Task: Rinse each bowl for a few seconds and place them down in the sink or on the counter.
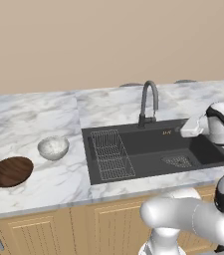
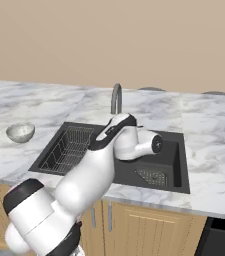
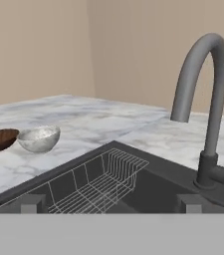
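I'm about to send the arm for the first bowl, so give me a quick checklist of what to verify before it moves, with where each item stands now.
1. Claw open and holding nothing: ok, the tips stand wide apart.
2. Speckled bowl upright on the counter, left of the sink: ok.
3. Wooden bowl apart from the speckled bowl, not stacked: ok.
4. Path from claw to bowls free: ok, bare counter past the wire rack.
5. Faucet spout over the basin: ok.
6. Water running: not ok, no stream shows.
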